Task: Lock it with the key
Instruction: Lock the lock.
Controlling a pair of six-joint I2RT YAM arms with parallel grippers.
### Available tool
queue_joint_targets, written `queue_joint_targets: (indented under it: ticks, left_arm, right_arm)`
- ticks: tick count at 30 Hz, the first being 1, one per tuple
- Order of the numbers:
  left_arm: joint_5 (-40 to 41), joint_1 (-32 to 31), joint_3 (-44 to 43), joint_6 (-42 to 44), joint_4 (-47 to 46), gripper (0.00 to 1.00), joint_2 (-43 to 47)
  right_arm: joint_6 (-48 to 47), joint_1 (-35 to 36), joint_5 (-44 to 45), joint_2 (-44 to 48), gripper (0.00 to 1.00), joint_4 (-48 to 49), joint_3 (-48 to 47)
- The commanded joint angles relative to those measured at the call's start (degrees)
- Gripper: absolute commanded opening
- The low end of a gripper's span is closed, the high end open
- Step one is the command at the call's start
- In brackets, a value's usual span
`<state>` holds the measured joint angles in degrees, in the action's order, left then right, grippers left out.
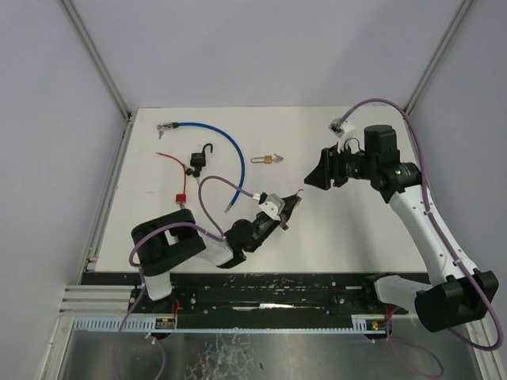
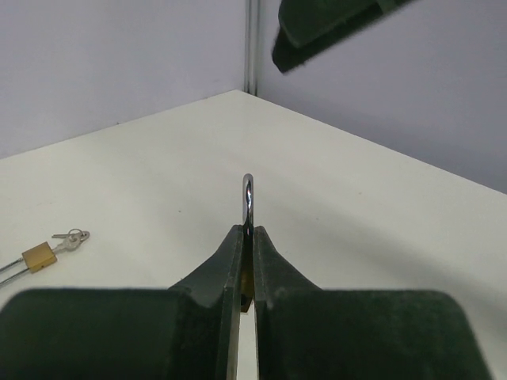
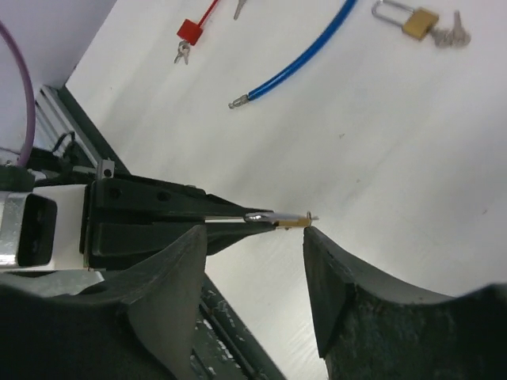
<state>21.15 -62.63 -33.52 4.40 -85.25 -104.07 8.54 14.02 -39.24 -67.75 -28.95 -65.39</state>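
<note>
Left gripper (image 1: 295,198) pinching small padlock (image 2: 248,196), arm low, outstretched, right gripper (image 1: 314,174) spread, raised, facing it.

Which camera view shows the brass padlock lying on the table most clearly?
The right wrist view: the brass padlock appears largest there, with its shackle, body and attached keys all distinct. The left wrist view catches it small, near the left edge. The top external view shows it only as a tiny shape.
</note>
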Motion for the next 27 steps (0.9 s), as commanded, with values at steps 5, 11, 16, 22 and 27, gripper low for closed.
queue_joint_targets:
  ticks: [5,11,16,22,27]
  left_arm:
    - [-15.92,0.36,1.74,3.37,2.18,0.00,5.34]
    - [-25.68,1.22,0.95,3.33,9.35,0.00,8.71]
    - [-27.67,1.32,0.12,4.25,12.91,0.00,10.30]
    - [-28.07,1.24,-1.02,4.21,14.62,0.00,10.43]
    - [-28.70,1.35,-1.22,3.56,14.27,0.00,10.24]
  right_arm:
    - [-55.44,1.74,-12.82,2.14,0.95,-20.31,-11.32]
    - [-81.99,1.81,-16.77,7.95,1.00,-26.98,-8.14]
    - [-90.30,2.32,-13.77,3.64,0.85,-37.67,-11.55]
    - [-85.83,9.01,-5.97,2.11,0.64,-36.54,-9.03]
    - [-80.90,13.04,0.06,0.73,0.51,-33.24,-6.79]
